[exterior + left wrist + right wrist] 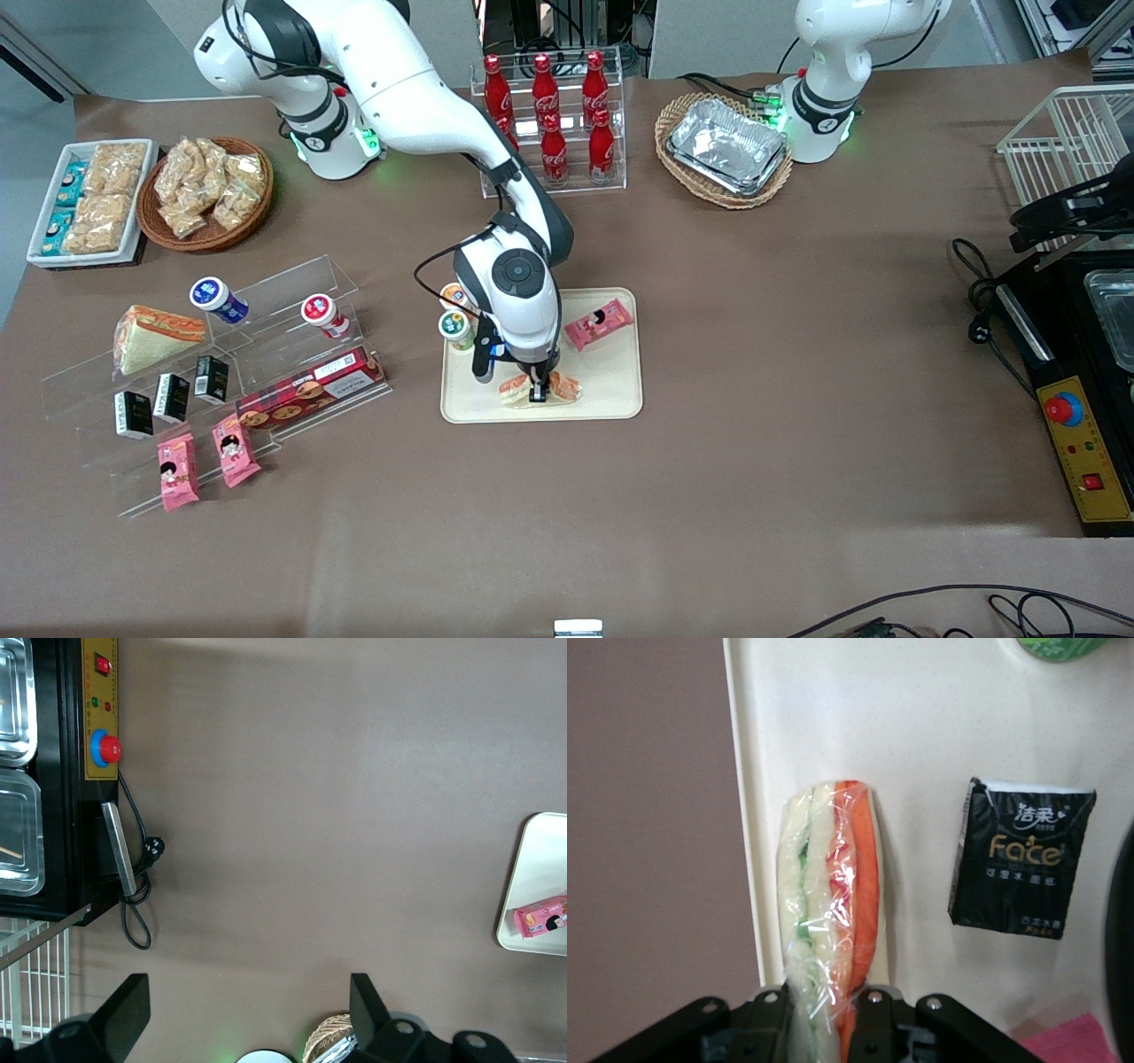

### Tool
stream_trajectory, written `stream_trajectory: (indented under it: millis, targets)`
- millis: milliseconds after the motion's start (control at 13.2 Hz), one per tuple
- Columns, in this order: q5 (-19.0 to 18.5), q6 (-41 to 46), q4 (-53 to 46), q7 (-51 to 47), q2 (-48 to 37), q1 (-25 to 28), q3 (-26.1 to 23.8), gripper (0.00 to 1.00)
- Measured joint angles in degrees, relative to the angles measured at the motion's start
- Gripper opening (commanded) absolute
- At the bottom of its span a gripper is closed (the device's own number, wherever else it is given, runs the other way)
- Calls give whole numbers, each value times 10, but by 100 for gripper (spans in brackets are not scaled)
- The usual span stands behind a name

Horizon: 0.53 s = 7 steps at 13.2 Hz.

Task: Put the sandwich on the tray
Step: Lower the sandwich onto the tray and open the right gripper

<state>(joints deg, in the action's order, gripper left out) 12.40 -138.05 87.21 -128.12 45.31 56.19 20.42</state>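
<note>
Front view: right gripper [538,391] lowered over the cream-beige tray [611,403], jaws clamped on the clear-wrapped sandwich [560,387]. Sandwich lying on the tray near its edge closest to the camera, roughly 6 o'clock from the tray's middle. Pink snack pack [599,323] on the same tray at about 1 o'clock from the sandwich. Two small lidded cups [454,326] at around 10 o'clock, partly hidden by the arm. Brown worktop [797,372] underneath. Second wrapped sandwich [155,335] with a broad pale bread face resting on a clear acrylic stand [292,297] toward the working arm's end.

Left wrist view: showed bare worktop, a corner of the tray [532,895] and the pink pack [543,917] on it.

Right wrist view: sandwich [828,912] seen edge-on, orange-red, white and green stripes, flat on the tray [921,744] just beside its rim. Jaws pinched narrowly near the middle of the wrapper. Black tissue pack [1021,859] lying beside the sandwich, apart from it.
</note>
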Motion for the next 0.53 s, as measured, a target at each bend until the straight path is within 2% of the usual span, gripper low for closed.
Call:
stream_trajectory:
  millis: [152,304,456,532]
  targets:
    - [0,-1,0,21,0,-1,2,19]
    - [0,-1,0,36,0,-4,3,24]
    - [0,-2,-1,40,-1,-5,3,93]
    - [0,-3,-1,41,-1,-5,4,95]
